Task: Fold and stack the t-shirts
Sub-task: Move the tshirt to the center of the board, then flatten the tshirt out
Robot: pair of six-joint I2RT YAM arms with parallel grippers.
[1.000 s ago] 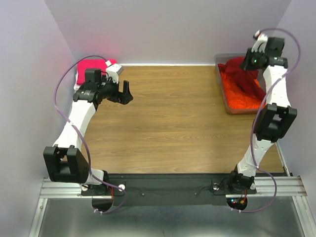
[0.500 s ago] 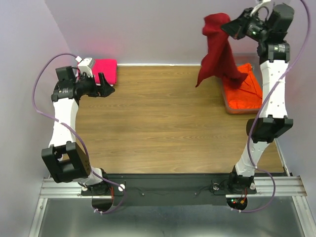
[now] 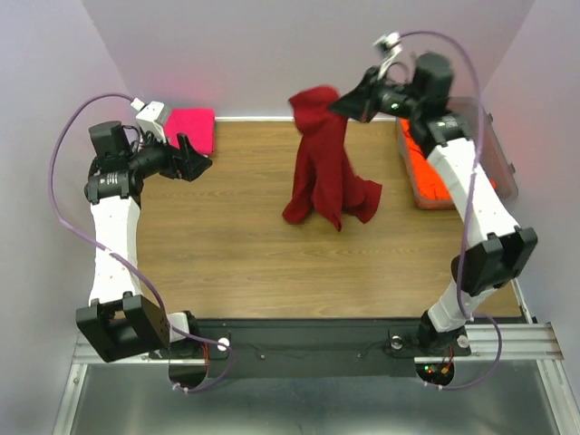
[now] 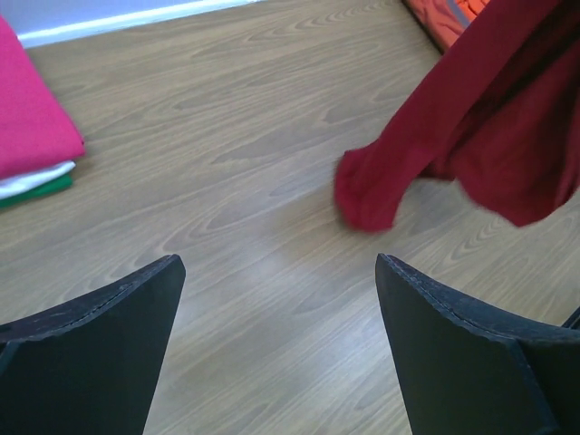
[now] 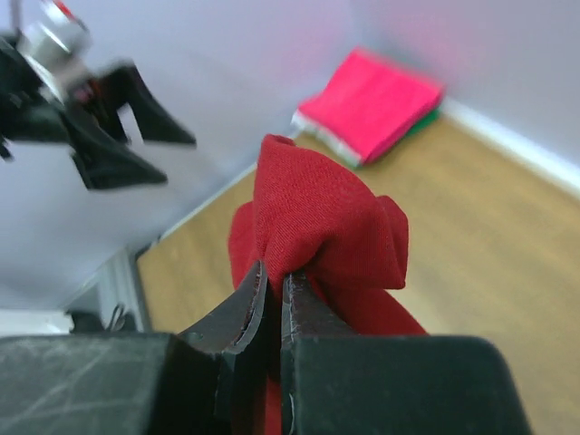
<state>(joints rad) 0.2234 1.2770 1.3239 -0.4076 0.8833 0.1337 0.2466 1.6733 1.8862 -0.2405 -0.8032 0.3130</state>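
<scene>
While right jaws clamp dark red shirt [image 3: 326,168] over table [image 3: 236,240], hem low, left jaws apart

The wood-grain table [image 3: 236,245] carries, in its far left corner, a folded pink shirt [image 3: 192,130]. It lies on a white shirt [image 4: 34,178] and a green shirt [image 4: 41,189], of which only the edges show. At the far right edge sits a clear tub [image 3: 503,168] with an orange shirt [image 3: 433,177] in it, and a dark red shirt [image 3: 326,177] hangs over the middle (its lowest folds reach the boards, touching or not I cannot tell).
</scene>
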